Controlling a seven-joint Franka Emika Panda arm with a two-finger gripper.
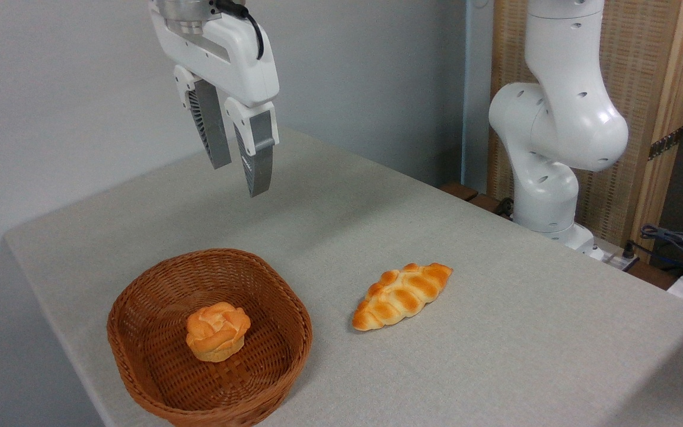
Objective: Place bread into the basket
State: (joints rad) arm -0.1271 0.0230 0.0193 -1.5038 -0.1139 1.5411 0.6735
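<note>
We count 1 basket, 1 bread and 1 braided loaf on the grey surface. The bread sits upright inside the basket, approx. centre of its woven floor, rosette top up. The loaf lies on the surface w/ a clear gap to the right of the basket. We see 1 gripper hanging well above the basket, its 2 fingers spread apart, nothing between them.

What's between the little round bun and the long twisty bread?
In the camera view, the basket wall stands between the bun inside it and the braided loaf; beyond that wall there is only bare table.
</note>
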